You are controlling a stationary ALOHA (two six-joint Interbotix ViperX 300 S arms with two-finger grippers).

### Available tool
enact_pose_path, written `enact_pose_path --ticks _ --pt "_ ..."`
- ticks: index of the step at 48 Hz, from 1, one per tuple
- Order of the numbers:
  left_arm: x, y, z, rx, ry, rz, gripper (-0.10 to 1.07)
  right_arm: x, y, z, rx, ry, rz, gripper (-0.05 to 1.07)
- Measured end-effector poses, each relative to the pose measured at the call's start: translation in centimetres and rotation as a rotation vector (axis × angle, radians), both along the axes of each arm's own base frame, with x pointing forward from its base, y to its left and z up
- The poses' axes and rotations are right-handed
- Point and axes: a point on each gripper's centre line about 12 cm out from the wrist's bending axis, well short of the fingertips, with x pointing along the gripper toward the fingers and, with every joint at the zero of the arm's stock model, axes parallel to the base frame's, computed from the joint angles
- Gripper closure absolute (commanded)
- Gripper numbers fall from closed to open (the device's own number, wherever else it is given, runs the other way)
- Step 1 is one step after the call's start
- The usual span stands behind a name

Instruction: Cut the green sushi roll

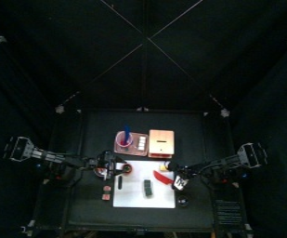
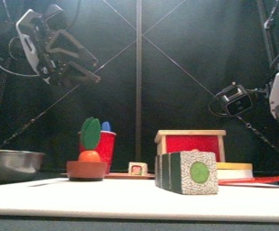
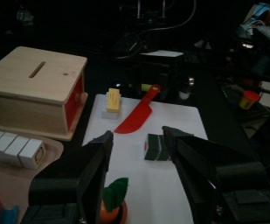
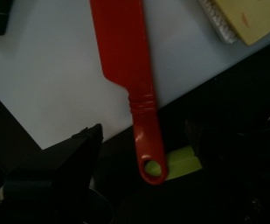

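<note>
We have yet to begin cutting: the green sushi roll (image 3: 157, 146) lies whole on the white board (image 3: 183, 171), the red knife (image 4: 128, 63) rests untouched beside it, and both our left gripper (image 3: 140, 149) and right gripper (image 4: 131, 144) hover with jaws open, holding nothing.

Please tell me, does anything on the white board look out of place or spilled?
Nothing stands out. The green sushi roll lies whole on the white board, and the red knife rests flat with its handle past the board's edge.
</note>
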Motion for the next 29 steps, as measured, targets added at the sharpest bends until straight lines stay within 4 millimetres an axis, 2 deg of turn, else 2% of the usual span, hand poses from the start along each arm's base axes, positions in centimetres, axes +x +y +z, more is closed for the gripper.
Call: enact_pose_path --ticks 12,24,29 --pt "0.01 0.01 -0.05 -0.001 0.002 0.001 0.12 0.11 0.25 -0.06 0.005 -0.005 0.000 0.03" --pt "0.00 0.00 0.00 0.000 0.000 0.000 0.12 0.10 0.33 -0.17 0.006 -0.001 0.001 0.27" --pt "0.02 0.00 -0.03 0.000 0.000 0.000 0.12 0.14 0.30 -0.14 0.006 -0.001 -0.001 0.31"
